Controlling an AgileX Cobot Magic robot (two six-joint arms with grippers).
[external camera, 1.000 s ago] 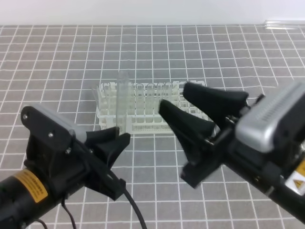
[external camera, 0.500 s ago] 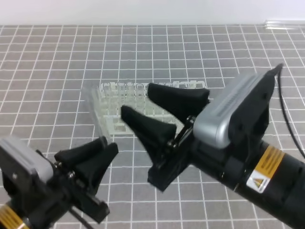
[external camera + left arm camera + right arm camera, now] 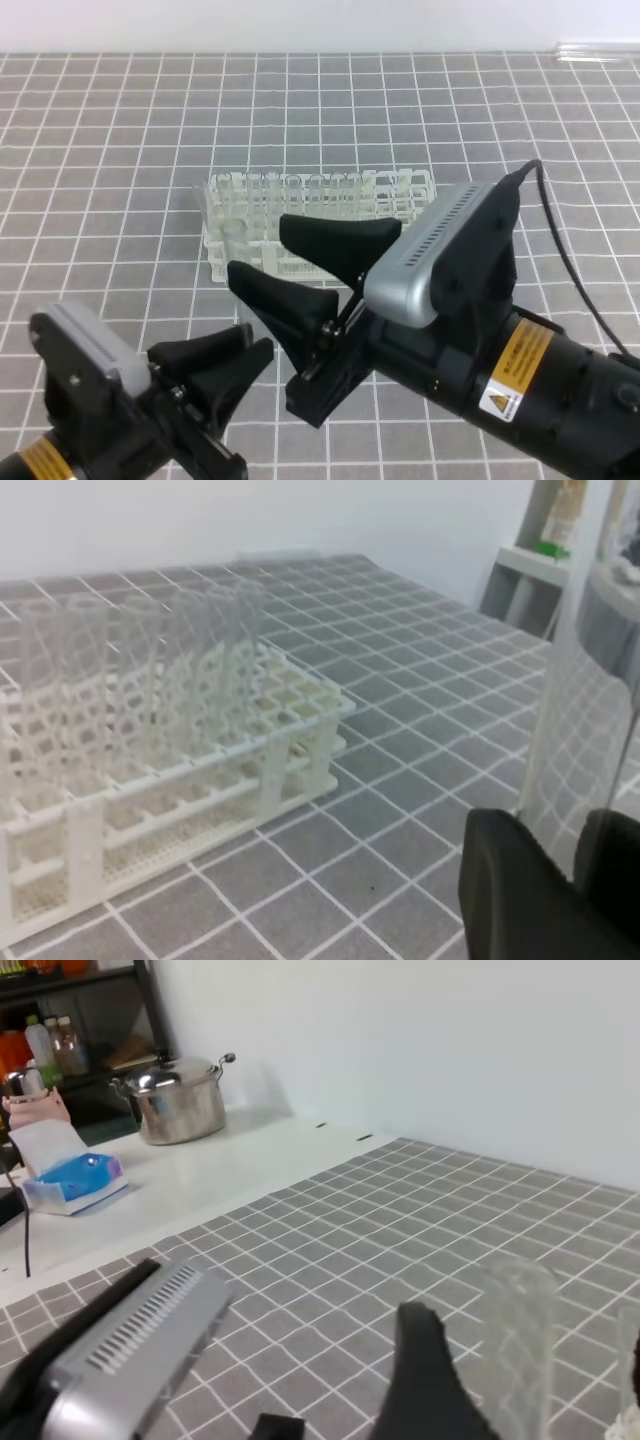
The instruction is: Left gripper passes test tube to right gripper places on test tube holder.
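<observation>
Clear glossy test tube [image 3: 575,710]; white plastic test tube holder [image 3: 310,225].

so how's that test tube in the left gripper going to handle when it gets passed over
The test tube looks thin, clear and smooth: probably light, stiff, slippery and breakable. The left gripper holds only its lower end, so it may tilt if the open right gripper nudges it.

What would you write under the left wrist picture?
A clear test tube stands in the left hand beside the white test tube holder.
</observation>
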